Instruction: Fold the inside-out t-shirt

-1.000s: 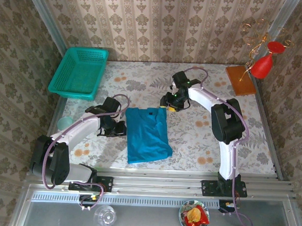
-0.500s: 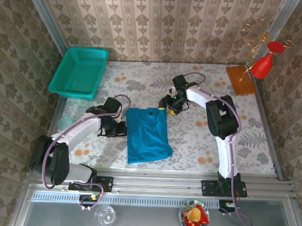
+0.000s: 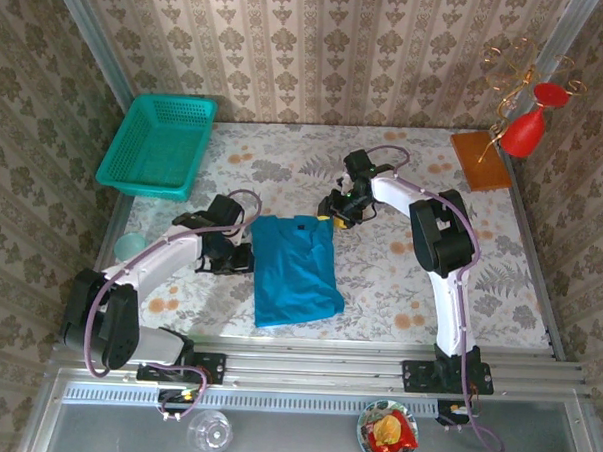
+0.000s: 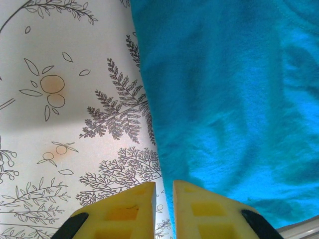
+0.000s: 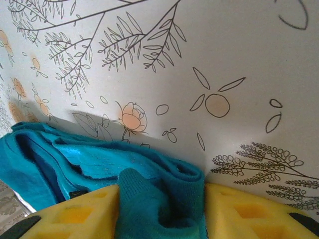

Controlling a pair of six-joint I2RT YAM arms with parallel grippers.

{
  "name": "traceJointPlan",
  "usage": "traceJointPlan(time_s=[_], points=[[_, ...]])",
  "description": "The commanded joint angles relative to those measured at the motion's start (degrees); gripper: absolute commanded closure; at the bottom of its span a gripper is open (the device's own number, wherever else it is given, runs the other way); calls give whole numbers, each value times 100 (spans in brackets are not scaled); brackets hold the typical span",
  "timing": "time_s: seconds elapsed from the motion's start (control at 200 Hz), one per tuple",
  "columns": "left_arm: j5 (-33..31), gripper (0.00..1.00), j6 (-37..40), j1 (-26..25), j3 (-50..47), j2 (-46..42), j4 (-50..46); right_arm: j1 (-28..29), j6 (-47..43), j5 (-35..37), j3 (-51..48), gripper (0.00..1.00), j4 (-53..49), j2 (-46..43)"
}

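The inside-out t-shirt (image 3: 295, 269) lies folded into a tall blue-teal rectangle on the flowered table, collar end toward the far side. My right gripper (image 3: 333, 213) sits at its far right corner. In the right wrist view the right gripper (image 5: 162, 191) has a thick bunch of the t-shirt (image 5: 99, 159) packed between its yellow fingers (image 5: 239, 214). My left gripper (image 3: 238, 260) rests at the shirt's left edge. In the left wrist view the left gripper (image 4: 164, 185) has its jaws nearly together with only a thin gap. The t-shirt (image 4: 224, 89) edge runs down beside the right finger.
A teal mesh basket (image 3: 157, 145) stands at the far left. An orange-brown board (image 3: 480, 160) and a red ornament (image 3: 523, 131) are at the far right. A pale cup (image 3: 130, 246) sits by the left arm. A plate (image 3: 388, 433) and a glass (image 3: 209, 432) lie below the rail.
The right arm's elbow has swung in and lowered toward the table, and its jaws have closed in on the shirt's corner. The left arm and the shirt have stayed put.
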Motion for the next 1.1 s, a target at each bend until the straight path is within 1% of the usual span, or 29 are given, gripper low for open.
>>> traceJointPlan(time_s=[0.0,0.04,0.225,0.325,0.405,0.51,0.57,0.71,0.785,0.865,0.96,1.095], points=[[-32,82,-129,-31,82,55,-53,109,16,-297,111,56,160,199],[-32,82,-136,-26,88,55,-43,109,17,-318,108,58,176,209],[-48,82,-175,-28,54,55,84,109,0,-360,80,60,180,201],[-57,82,-182,-32,36,80,181,100,-18,-373,73,64,178,216],[-91,82,-179,-28,41,99,266,91,-26,-369,88,70,142,262],[-153,81,-127,64,124,129,410,75,-36,-351,59,80,126,262],[-155,78,-41,233,282,238,439,74,-48,-357,45,88,105,254],[-106,69,215,623,822,644,603,58,-155,-222,66,100,-71,205],[107,65,297,812,1064,929,836,39,-209,-203,43,100,-110,179],[553,61,298,983,1274,1339,1160,8,-244,-180,5,100,-166,170],[1007,60,332,1109,1579,1875,1380,-5,-297,-135,-9,100,-285,148],[1181,61,425,1202,2004,2516,1259,-23,-386,-15,-9,100,-494,80]])
